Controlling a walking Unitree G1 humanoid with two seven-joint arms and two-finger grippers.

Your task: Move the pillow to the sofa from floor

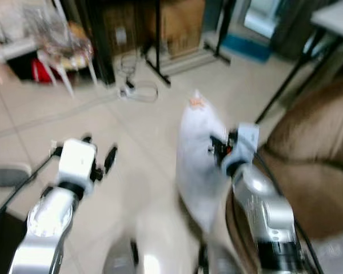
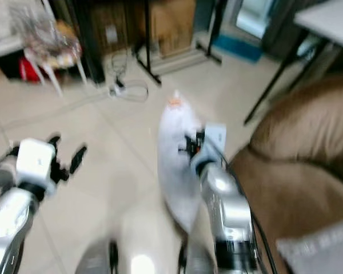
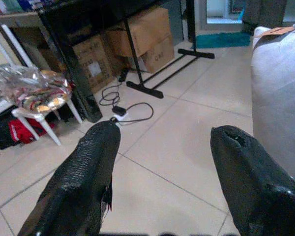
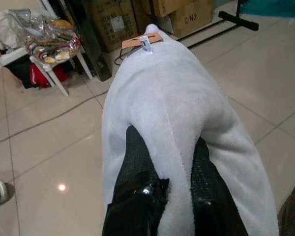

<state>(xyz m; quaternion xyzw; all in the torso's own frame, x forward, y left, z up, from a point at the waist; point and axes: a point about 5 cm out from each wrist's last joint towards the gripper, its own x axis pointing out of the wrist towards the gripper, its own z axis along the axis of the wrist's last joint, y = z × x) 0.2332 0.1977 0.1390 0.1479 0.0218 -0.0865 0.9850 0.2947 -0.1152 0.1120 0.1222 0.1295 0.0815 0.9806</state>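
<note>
pillow (image 1: 197, 165): centre, off the floor (image 1: 137, 131), pinched by the right gripper (image 4: 169, 184)
sofa (image 1: 314, 171): 3 o'clock of pillow
left gripper (image 1: 100, 154): 9 o'clock of pillow, apart
chair (image 1: 66, 57): 11 o'clock

A lived-in home room: glossy beige tiled floor (image 3: 187, 162), a brown upholstered sofa (image 1: 314, 171) just beside the right claw (image 1: 220, 149), taped cardboard boxes (image 3: 142, 37) and a cluttered white plastic stool (image 3: 37, 105) well beyond the left claw (image 3: 162, 162).

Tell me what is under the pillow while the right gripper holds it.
The pillow hangs pinched in the right gripper, with tiled floor visible around and below it. Directly beneath is open air, then the floor. The brown sofa sits beside it.
</note>
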